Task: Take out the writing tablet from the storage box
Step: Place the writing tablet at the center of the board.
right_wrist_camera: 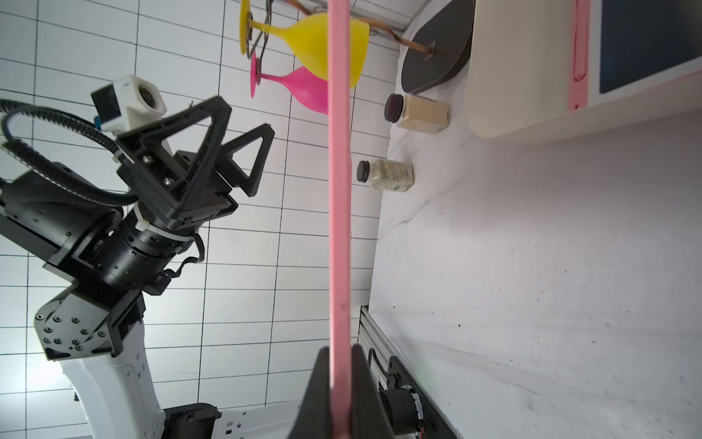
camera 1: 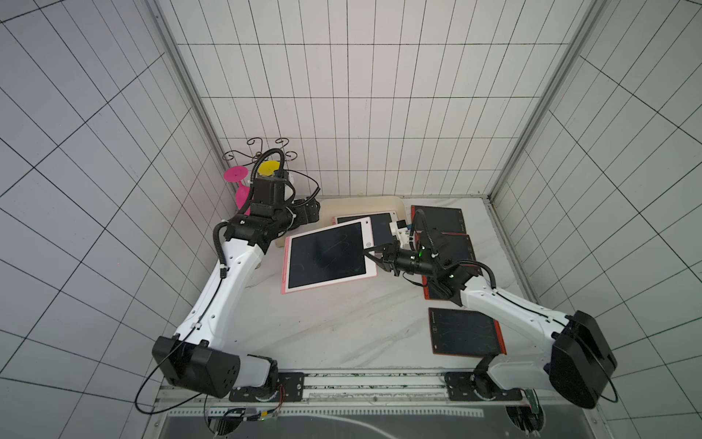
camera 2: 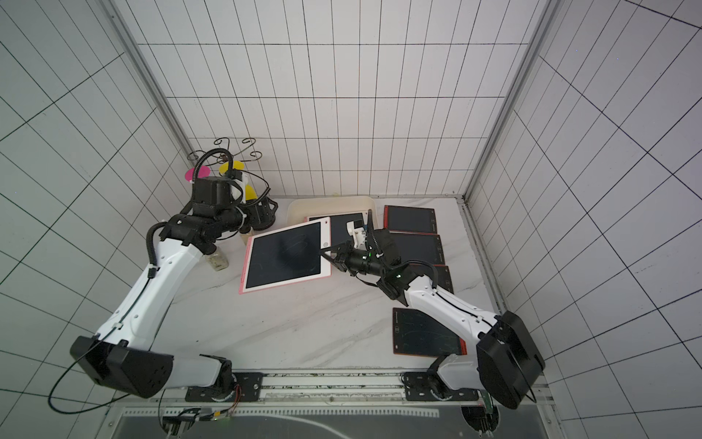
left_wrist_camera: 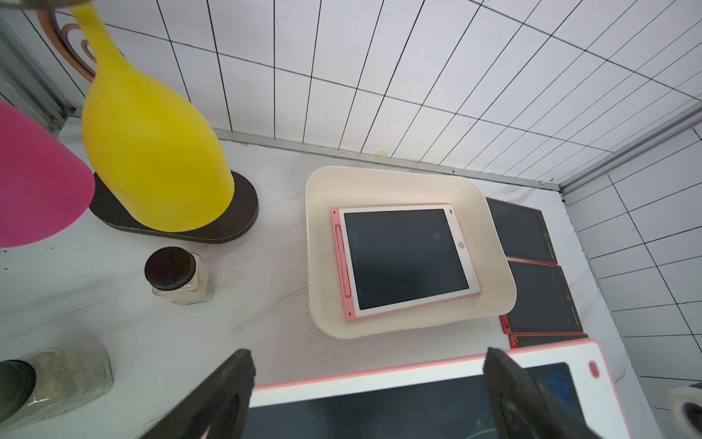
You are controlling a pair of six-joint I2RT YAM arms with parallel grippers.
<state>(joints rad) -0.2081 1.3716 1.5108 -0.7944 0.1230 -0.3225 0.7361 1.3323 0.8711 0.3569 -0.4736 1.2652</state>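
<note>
A pink-and-white writing tablet point(camera 1: 326, 256) point(camera 2: 285, 256) hangs tilted above the table, in front of the storage box point(camera 1: 357, 203) point(camera 2: 326, 203). My right gripper point(camera 1: 370, 255) point(camera 2: 326, 254) point(right_wrist_camera: 338, 349) is shut on its right edge; the right wrist view shows that tablet point(right_wrist_camera: 338, 190) edge-on between the jaws. My left gripper point(camera 1: 307, 214) point(camera 2: 266, 214) point(left_wrist_camera: 368, 352) point(right_wrist_camera: 247, 116) stands open and empty at the tablet's far left corner, apart from it. In the left wrist view the held tablet point(left_wrist_camera: 418, 403) lies under the open fingers. A second pink tablet point(left_wrist_camera: 406, 258) lies flat in the box point(left_wrist_camera: 380, 175).
Several dark red-framed tablets point(camera 1: 437, 218) point(camera 1: 465, 330) lie along the table's right side. At the back left stands a wire rack with a yellow glass point(left_wrist_camera: 152, 152) and a pink glass point(left_wrist_camera: 34, 182). Two spice jars point(left_wrist_camera: 178, 275) point(left_wrist_camera: 49, 380) stand near the left arm.
</note>
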